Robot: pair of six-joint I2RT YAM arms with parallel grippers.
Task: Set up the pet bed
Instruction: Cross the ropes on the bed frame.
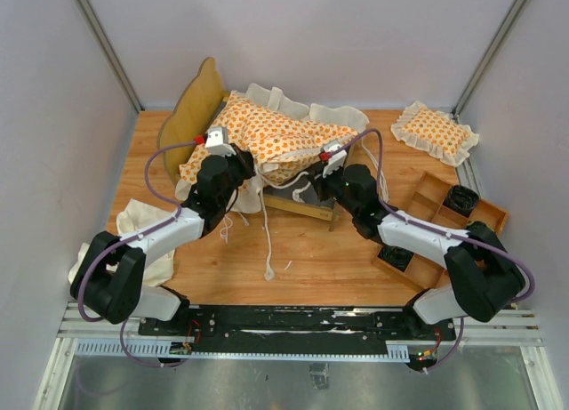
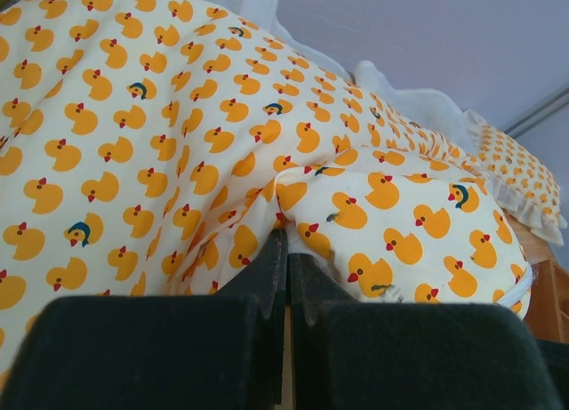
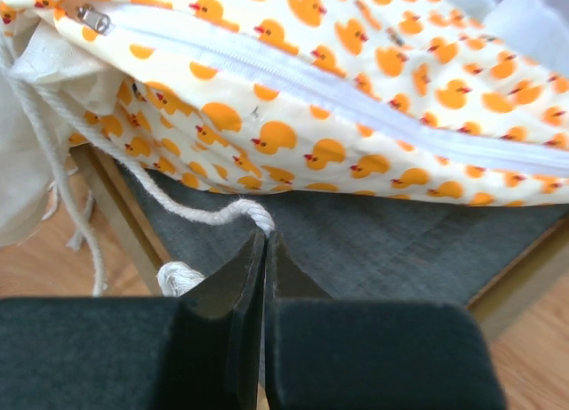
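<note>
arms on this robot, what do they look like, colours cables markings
The left arm and right arm both have white links with chunky black joints. A purple cable loops along each. Near each wrist sits a pale grey camera block with a small red mark. The left gripper and right gripper have dark, flat-sided fingers tapering to narrow tips.

Rear-left of table [image 1: 356,272]: bed frame [image 1: 191,108], headboard twd left edge. On frame, tilted, overhanging near side: cushion [image 1: 267,139]. Rear-right corner: pillow [image 1: 436,132]. Right edge, fwd of pillow: divided tray [image 1: 428,195]. Near-left corner: cloth [image 1: 142,219].
</note>
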